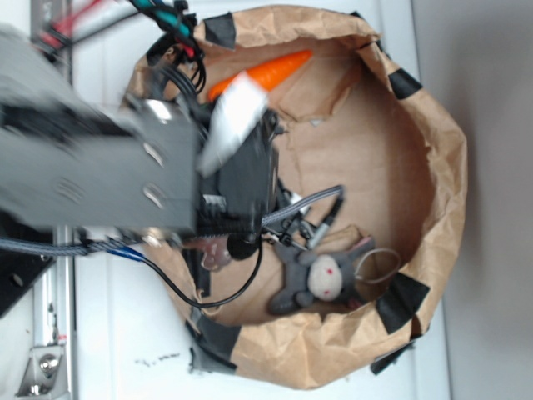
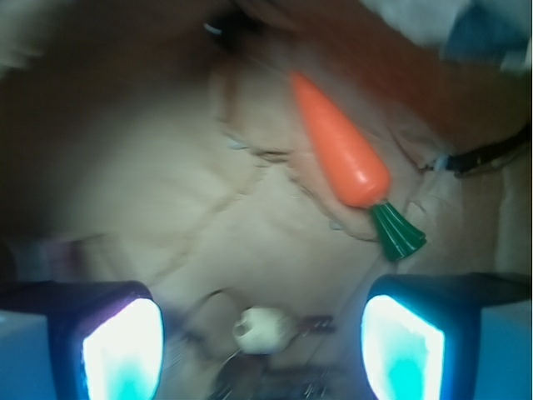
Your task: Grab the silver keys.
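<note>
Lying on the brown paper floor of the bag (image 1: 433, 167), the silver keys (image 1: 218, 254) are seen in the exterior view only in part: a pale metal head pokes out from under the black arm body, just left of the grey plush bunny (image 1: 321, 279). In the wrist view a blurred tangle of thin wire and metal at the bottom edge may be the same bunch, but this cannot be told for certain. A small white rounded piece (image 2: 262, 329) is seen there, between the fingers.

The claw (image 2: 262, 350) is held wide open, its two pads (image 2: 125, 350) glowing pale blue-white at either side of the wrist view, with nothing gripped between them; whether anything is touched cannot be told.

Farther from the keys, an orange carrot (image 2: 340, 150) with a green stem is lying on the paper, well apart from the claw. Black tape patches (image 1: 408, 300) are stuck along the bag's rim. No writing can be read.
</note>
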Robot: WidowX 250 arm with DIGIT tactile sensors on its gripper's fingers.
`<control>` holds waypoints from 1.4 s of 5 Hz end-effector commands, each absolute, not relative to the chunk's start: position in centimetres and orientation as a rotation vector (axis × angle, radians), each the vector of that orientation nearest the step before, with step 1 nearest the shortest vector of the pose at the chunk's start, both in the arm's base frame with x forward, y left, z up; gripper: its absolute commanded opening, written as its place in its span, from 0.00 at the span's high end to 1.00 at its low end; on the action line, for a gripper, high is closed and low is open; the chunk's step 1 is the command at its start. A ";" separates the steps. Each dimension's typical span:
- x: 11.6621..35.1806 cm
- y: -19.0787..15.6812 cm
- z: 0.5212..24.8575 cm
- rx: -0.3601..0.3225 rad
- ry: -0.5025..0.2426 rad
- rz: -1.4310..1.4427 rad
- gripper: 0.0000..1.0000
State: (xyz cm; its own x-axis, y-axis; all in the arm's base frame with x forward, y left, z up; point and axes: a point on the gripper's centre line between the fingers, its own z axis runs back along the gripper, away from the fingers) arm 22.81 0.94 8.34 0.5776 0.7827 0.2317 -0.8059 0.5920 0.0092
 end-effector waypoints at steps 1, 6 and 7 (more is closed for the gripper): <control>24.5 0.1 7.1 0.148 -0.202 0.889 0.00; 23.7 0.2 4.3 0.095 -0.086 0.782 0.00; 23.3 0.5 3.5 0.099 -0.093 0.761 0.00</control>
State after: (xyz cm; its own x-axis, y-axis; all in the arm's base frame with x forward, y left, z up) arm 23.48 -0.46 2.89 0.7297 0.6759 0.1030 -0.6828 0.7282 0.0593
